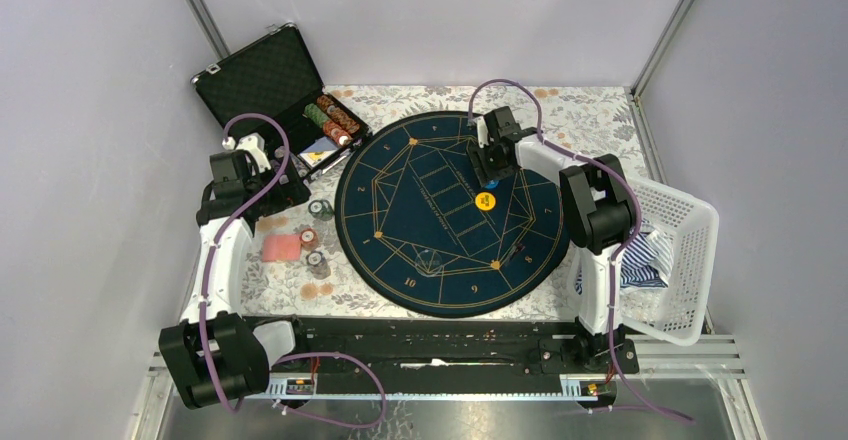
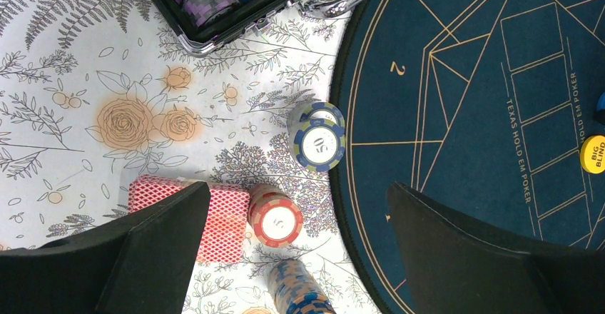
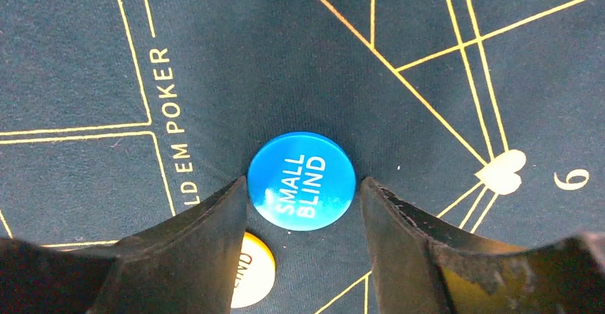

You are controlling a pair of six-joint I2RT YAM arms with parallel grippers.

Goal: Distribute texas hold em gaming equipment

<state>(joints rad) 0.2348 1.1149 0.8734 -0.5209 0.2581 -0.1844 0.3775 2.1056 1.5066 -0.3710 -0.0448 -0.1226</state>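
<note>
Right end effector (image 3: 303, 189), released, straddles the blue button disc (image 3: 302, 175); left end effector (image 2: 298, 207) hangs released over poker chips (image 2: 317, 141) near the counter's left edge.

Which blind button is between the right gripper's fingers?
The blue SMALL BLIND button, flat on the mat; the yellow BIG BLIND button lies beside one finger, half hidden.

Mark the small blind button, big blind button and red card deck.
small blind button (image 3: 302, 180), right wrist view, centre of blue face.
big blind button (image 1: 486, 201), top external view, centre of yellow disc.
red card deck (image 2: 228, 221), left wrist view, exposed red back.
</note>
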